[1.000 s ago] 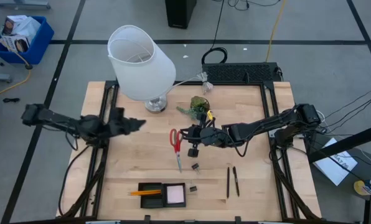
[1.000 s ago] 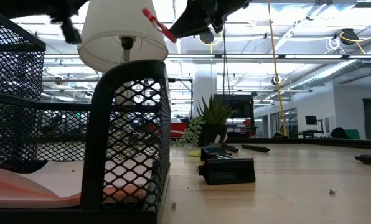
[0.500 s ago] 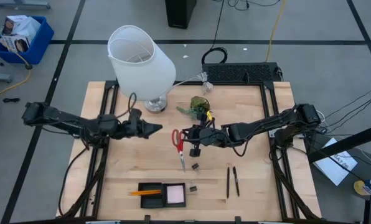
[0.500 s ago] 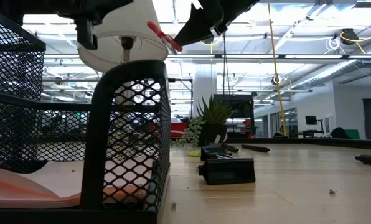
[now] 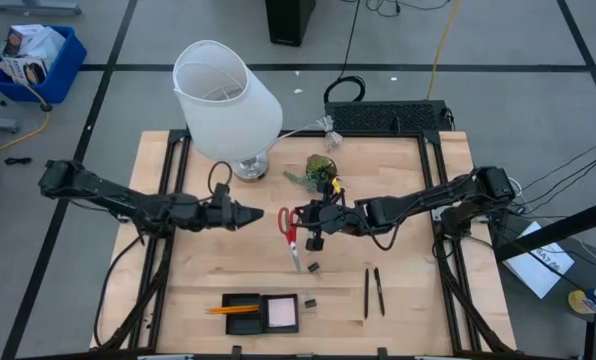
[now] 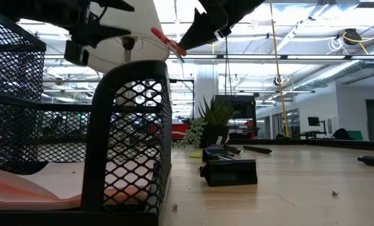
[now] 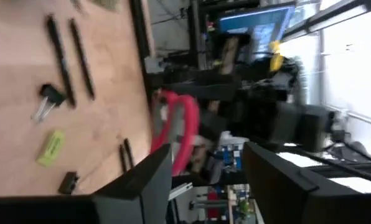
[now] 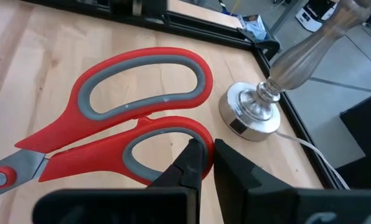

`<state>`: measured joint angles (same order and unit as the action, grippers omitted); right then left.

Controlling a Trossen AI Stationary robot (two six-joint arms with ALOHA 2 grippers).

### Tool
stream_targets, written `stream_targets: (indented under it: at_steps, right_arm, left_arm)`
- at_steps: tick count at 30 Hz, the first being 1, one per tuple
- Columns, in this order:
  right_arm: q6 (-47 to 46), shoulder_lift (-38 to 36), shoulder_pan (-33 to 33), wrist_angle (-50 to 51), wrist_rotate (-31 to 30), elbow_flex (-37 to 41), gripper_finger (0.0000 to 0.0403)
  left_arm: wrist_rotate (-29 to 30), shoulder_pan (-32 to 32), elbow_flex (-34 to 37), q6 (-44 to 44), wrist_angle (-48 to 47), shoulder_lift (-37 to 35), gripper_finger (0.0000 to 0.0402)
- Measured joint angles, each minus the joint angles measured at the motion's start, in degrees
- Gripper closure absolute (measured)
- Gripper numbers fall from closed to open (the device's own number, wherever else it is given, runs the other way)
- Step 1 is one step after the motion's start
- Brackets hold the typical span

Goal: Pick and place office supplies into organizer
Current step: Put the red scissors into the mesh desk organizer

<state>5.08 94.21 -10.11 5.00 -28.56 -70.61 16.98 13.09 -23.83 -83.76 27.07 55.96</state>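
Note:
The red-handled scissors [image 5: 290,232] hang above the table's middle, with my right gripper [image 5: 301,223] shut on them from the right. My left gripper [image 5: 256,215] points level at the red handles [image 7: 176,127] from the left, open, a short way off and touching nothing. Near the front edge stands the black mesh organizer [image 5: 242,301], holding a pink pad [image 5: 281,313] and orange pencils [image 5: 226,309]. Flat on the wood lie four black pens [image 5: 372,291], three small black clips [image 5: 314,267] and a yellow-green piece [image 7: 51,147]. My right gripper pinches the rim of one handle loop at its rounded outer end [image 8: 201,135] between its two fingers [image 8: 192,163]. The fingers come from the table's right, slanting a little downward. The scissors are lifted clear, handles toward my left gripper and blades toward the near edge.
A white lamp [image 5: 226,95] with a metal base [image 5: 249,168] stands at the back left, a small plant [image 5: 320,167] behind the scissors, and a black keyboard-like box [image 5: 388,117] at the far edge. In the low view the organizer's mesh wall [image 6: 133,144] fills the left.
My left gripper has travelled toward the table's right, toward the scissors' handles, sinking a little and rolling about its own axis; in the low view its fingers now stand apart. My right gripper has kept the scissors aloft, almost where they were.

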Motion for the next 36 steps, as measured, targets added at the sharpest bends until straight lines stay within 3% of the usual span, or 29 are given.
stream_targets:
  at_steps: [6,11,19,31,36]
  right_arm:
    - [0.11,-0.03,0.18,0.04,0.04,0.0,0.0385]
    - [0.11,-0.04,0.22,0.32,0.09,0.0,0.0385]
    - [0.55,-0.04,-0.48,0.61,0.31,0.07,0.0385]
    - [0.27,-0.11,-1.76,-0.6,0.33,0.04,0.0385]
    - [0.29,-0.11,-2.44,-0.27,0.33,0.04,0.0385]
  left_arm:
    - [0.86,2.05,-3.3,0.39,2.99,8.82,0.0184]
    - [1.61,1.94,-6.91,2.71,3.02,12.13,0.0192]
    - [-0.13,1.0,-12.8,5.27,-5.17,16.2,0.0192]
    - [-4.35,-1.15,-13.51,5.19,-6.14,16.88,0.0195]
    - [-3.81,-1.28,-13.51,4.66,-6.3,16.9,0.0232]
